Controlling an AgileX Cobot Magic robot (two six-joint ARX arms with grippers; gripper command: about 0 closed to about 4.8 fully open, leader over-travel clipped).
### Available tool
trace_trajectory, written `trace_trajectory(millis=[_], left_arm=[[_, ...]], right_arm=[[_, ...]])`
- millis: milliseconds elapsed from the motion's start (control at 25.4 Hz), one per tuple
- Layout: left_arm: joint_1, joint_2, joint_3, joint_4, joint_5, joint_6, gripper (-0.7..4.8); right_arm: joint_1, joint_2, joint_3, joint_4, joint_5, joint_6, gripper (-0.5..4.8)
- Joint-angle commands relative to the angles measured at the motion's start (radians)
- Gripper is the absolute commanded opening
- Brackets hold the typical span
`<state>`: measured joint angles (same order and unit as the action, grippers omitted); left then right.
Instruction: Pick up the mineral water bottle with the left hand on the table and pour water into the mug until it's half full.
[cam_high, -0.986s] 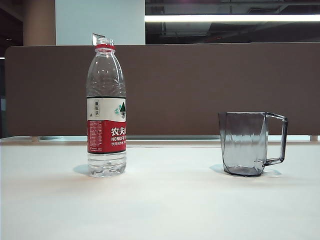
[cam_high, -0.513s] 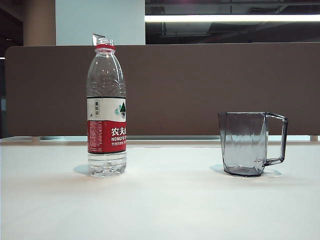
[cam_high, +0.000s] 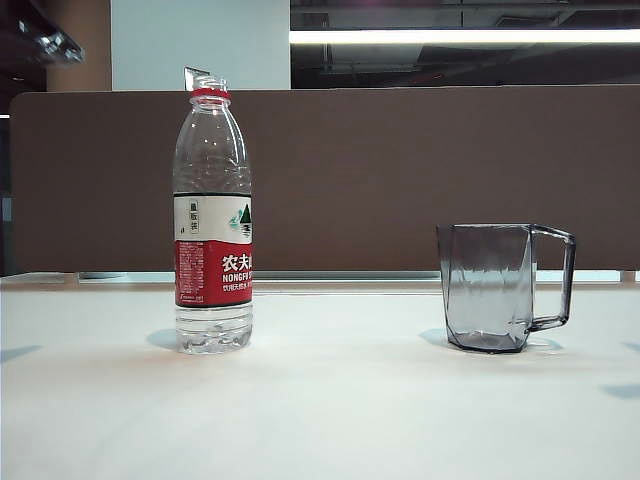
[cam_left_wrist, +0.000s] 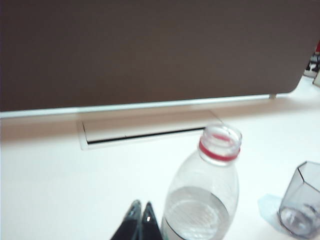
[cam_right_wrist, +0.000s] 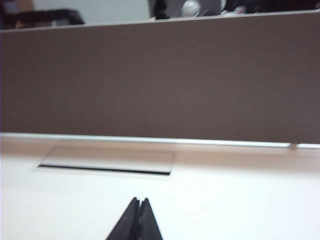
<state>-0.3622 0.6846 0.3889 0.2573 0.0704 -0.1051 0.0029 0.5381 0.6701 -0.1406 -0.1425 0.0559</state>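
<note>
A: Starting at the left. Left gripper (cam_left_wrist: 140, 220) — fingers pressed tip to tip, nothing between them. Seen from its own wrist camera and in the top left corner of the exterior view, raised above the table (cam_high: 330, 400), just beside the mineral water bottle (cam_high: 212, 215) and clear of it. No contact.

B: Noted. And the bottle itself?

A: Upright on the left half of the white top, cap off, red neck ring showing, red-and-white label facing front. Water visible inside from the left wrist camera. Brown partition panel (cam_high: 400, 180) behind, running the full width.

B: Further right?

A: Mug (cam_high: 495, 288) — grey-tinted, faceted, standing upright, handle turned to the right. Well apart from the bottle, bare tabletop between. Cannot tell whether any water inside.

B: Right side?

A: Right gripper (cam_right_wrist: 138, 217) — fingers likewise closed together, holding nothing. Above bare tabletop, pointed toward the partition, a flush slotted cover plate (cam_right_wrist: 107, 164) in the surface ahead of it. Neither bottle nor mug in that camera.
</note>
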Motion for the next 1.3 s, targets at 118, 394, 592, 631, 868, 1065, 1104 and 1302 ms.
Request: trace_trajectory(millis=[118, 394, 592, 631, 868, 1065, 1104, 1302], left_arm=[[-0.096, 0.071, 0.005, 0.032, 0.002, 0.026, -0.06], [-0.142, 0.103, 0.004, 0.037, 0.002, 0.027, 4.79], [-0.142, 0.134, 0.002, 0.042, 0.002, 0.027, 4.79], [-0.142, 0.146, 0.002, 0.047, 0.002, 0.027, 4.79], [-0.141, 0.279, 0.002, 0.218, 0.002, 0.027, 4.79], [-0.141, 0.428, 0.002, 0.345, 0.002, 0.043, 4.79], [-0.141, 0.445, 0.002, 0.359, 0.002, 0.05, 4.79], [-0.141, 0.542, 0.002, 0.459, 0.003, 0.053, 4.79]], right_arm=[[0.1, 0.032, 0.024, -0.021, -0.013, 0.003, -0.09], [0.251, 0.032, 0.024, -0.046, 0.046, 0.0, -0.09], [0.28, 0.033, 0.023, -0.047, 0.062, 0.0, -0.09], [0.283, 0.033, 0.023, -0.047, 0.062, 0.0, -0.09], [0.285, 0.032, 0.023, -0.047, 0.061, 0.0, -0.09], [0.285, 0.032, 0.023, -0.047, 0.059, 0.0, -0.09], [0.285, 0.032, 0.023, -0.047, 0.057, 0.0, -0.09], [0.285, 0.032, 0.024, -0.047, 0.031, 0.0, -0.09]])
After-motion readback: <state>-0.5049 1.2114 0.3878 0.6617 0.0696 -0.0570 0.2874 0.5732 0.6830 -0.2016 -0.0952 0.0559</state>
